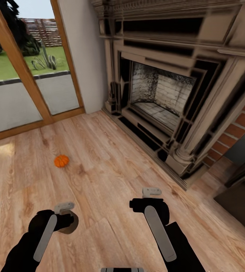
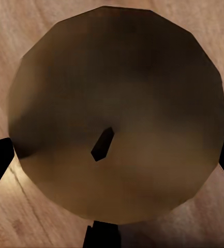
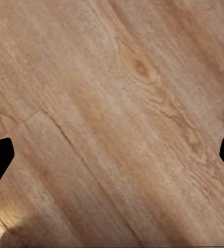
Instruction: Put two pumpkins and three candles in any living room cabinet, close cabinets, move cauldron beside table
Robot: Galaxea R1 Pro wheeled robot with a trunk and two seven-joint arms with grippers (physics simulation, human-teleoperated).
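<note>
The left gripper (image 2: 112,155) is seemingly closing around a candle (image 2: 117,111), its body mostly hiding under the wrist. The right gripper (image 3: 112,155) is hanging wide, empty. A pumpkin (image 1: 61,161) is sitting on the floor (image 1: 111,162) ahead.

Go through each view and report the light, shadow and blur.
Head view: daylight through the glass door leaves a bright patch on the wooden floor; the fireplace looks smeared. Left wrist view: the candle is soft, its upper half in shade. Right wrist view: uneven light, a dim shadow in one corner.
</note>
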